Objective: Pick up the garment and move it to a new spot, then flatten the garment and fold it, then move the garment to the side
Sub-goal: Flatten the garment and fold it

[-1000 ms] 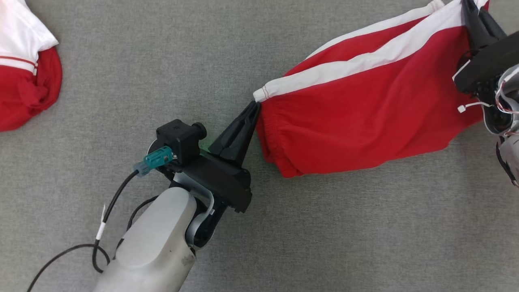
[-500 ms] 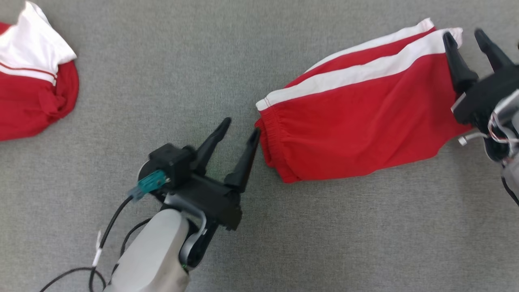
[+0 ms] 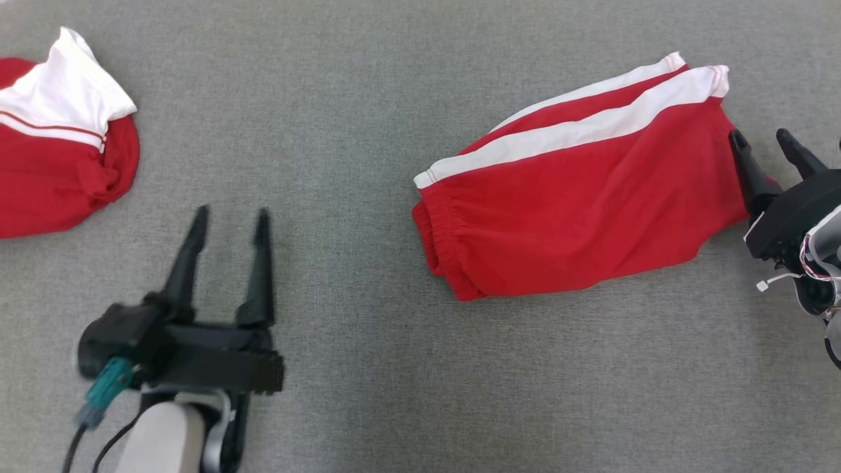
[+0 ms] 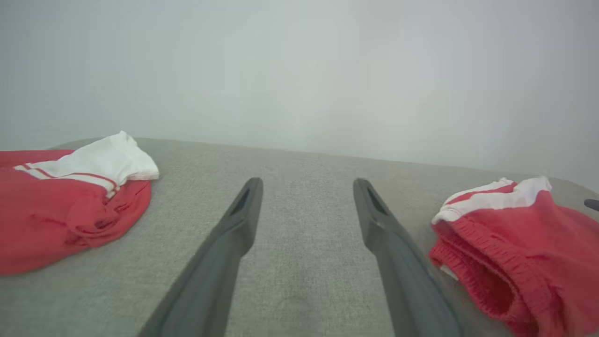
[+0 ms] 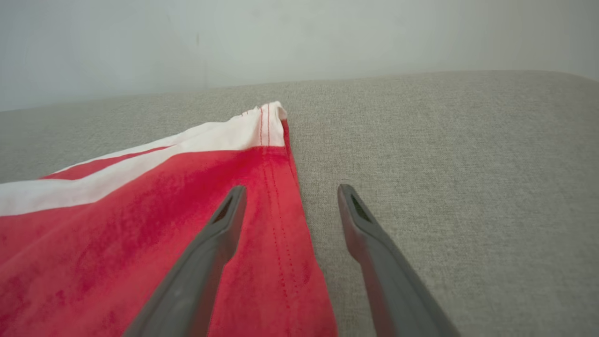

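Observation:
The garment [image 3: 578, 197] is a pair of red shorts with white side stripes, folded flat at the right of the grey table. My left gripper [image 3: 231, 213] stands open and empty at the lower left, well clear of the elastic waistband. The left wrist view has the garment [image 4: 529, 243] to the right of the open left gripper [image 4: 307, 181]. My right gripper [image 3: 761, 136] is open at the garment's right hem. In the right wrist view the right gripper [image 5: 292, 188] has one finger over the garment [image 5: 140, 210] and the other over bare cloth.
Another red and white garment [image 3: 59, 171] lies bunched at the table's far left, also seen as a heap [image 4: 65, 206] in the left wrist view. The grey fabric tabletop [image 3: 394, 368] stretches between the two. A pale wall stands behind the table.
Both grippers went from shut on the garment's ends to open and let it go. The left one pulled back to the lower left, the right backed off slightly. The head camera shifted.

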Motion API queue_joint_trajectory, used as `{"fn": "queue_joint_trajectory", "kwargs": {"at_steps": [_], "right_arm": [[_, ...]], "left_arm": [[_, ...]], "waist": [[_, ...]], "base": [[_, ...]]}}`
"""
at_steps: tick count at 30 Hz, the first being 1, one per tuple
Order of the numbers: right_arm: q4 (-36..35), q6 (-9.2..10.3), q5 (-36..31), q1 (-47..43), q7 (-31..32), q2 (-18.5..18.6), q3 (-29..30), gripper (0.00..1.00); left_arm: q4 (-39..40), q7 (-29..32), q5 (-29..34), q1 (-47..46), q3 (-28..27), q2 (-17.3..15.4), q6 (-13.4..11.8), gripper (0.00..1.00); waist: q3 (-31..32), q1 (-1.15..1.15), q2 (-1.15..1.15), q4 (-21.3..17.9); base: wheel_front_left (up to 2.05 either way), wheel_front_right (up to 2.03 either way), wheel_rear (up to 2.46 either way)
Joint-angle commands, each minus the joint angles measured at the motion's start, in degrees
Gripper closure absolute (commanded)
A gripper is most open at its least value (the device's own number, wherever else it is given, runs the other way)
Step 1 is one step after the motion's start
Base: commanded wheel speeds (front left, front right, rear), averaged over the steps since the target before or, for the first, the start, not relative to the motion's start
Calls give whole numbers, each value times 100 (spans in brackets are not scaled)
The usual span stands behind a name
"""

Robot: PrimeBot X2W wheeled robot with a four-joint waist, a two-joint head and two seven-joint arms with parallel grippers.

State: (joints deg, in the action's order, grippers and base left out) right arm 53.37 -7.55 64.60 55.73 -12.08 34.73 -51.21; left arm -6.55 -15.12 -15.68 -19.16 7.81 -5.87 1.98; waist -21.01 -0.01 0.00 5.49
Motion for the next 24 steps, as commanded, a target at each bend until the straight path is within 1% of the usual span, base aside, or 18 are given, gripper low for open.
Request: {"fn": "queue_joint_trajectory", "kwargs": {"at_steps": [1,5,9,10,11,12,14,17,19,24], "right_arm": [[48,13,53,-30,4,-29,-27,0],[238,13,174,-18,164,-117,-152,0],[434,13,257,-37,570,-219,-330,0],[454,13,295,-52,665,-256,-366,6],[459,13,312,-45,744,-272,-408,60],[456,13,346,-38,773,-286,-430,100],[445,13,435,-38,765,-322,-422,100],[436,13,583,-99,674,-291,-399,100],[380,13,662,-204,568,-264,-381,100],[123,13,923,-656,319,-97,-420,100]], "left_arm": [[64,-4,72,140,-140,42,0,0],[224,-4,317,407,-601,151,50,0],[370,-4,473,565,-879,245,104,0],[366,-4,478,593,-929,251,146,0],[362,-4,505,608,-967,262,163,0],[364,-4,523,620,-992,274,192,0],[372,-4,573,676,-1028,286,194,0],[315,-4,605,700,-1072,294,256,0],[299,-4,585,750,-1049,298,247,0],[208,-4,616,928,-1080,296,305,0]], "waist": [[-59,1,0,54],[-123,1,0,137],[-151,1,0,182],[-152,1,0,185],[-149,1,0,185],[-139,1,0,179],[-90,1,0,144],[37,1,0,66],[159,1,0,2],[533,1,0,-223]], "base": [[0,0,0],[0,0,0],[0,0,0],[0,0,0],[0,0,0],[0,0,0],[0,0,0],[0,0,0],[0,0,0],[0,0,0]]}}
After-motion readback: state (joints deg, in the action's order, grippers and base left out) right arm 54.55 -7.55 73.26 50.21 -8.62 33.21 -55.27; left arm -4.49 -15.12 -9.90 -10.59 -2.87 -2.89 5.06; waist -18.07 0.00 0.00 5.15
